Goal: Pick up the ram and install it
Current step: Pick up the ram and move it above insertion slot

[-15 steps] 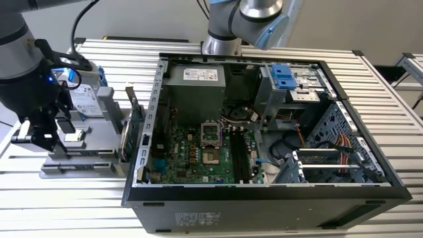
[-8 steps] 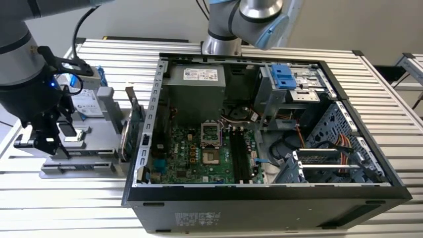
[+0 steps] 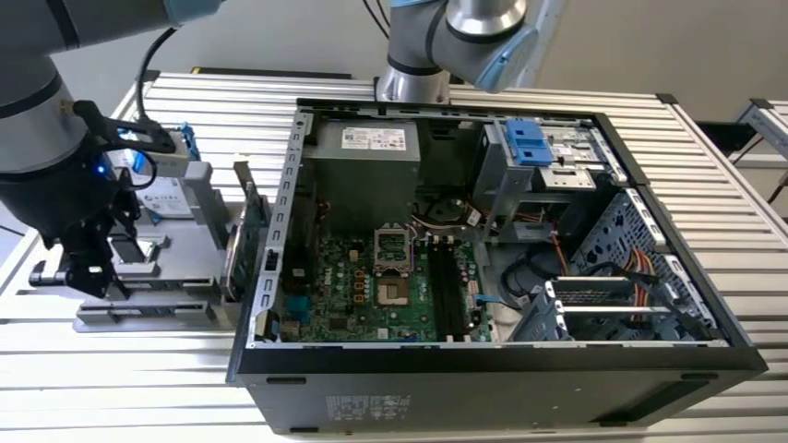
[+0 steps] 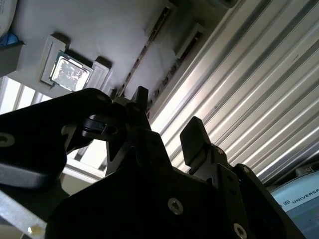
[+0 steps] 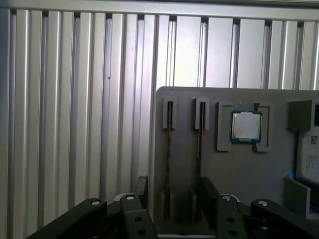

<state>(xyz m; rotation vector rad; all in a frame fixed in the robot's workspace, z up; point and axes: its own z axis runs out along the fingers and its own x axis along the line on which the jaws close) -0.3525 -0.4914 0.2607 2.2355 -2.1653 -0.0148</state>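
Observation:
Two ram sticks stand on edge in narrow slots of a grey parts holder (image 5: 239, 169). One ram stick (image 5: 169, 149) lies in line with the gap between my fingers, the other ram stick (image 5: 200, 142) is close by my right finger. My gripper (image 5: 174, 191) is open, low over the holder's end, holding nothing. In the second wrist view the gripper (image 4: 169, 124) hangs before the ram slot (image 4: 141, 52). In the exterior view the gripper (image 3: 92, 272) sits over the holder (image 3: 148, 309), at the left of the open computer case (image 3: 295, 185).
A processor chip (image 5: 245, 125) lies in a pocket of the holder beside the sticks. A hard drive (image 3: 161, 198) stands at the back of the holder, and a green card with a bracket (image 3: 253, 240) stands between holder and case. The motherboard's long memory slots (image 3: 449, 291) lie mid-case. Ribbed metal table (image 3: 124, 388) all around.

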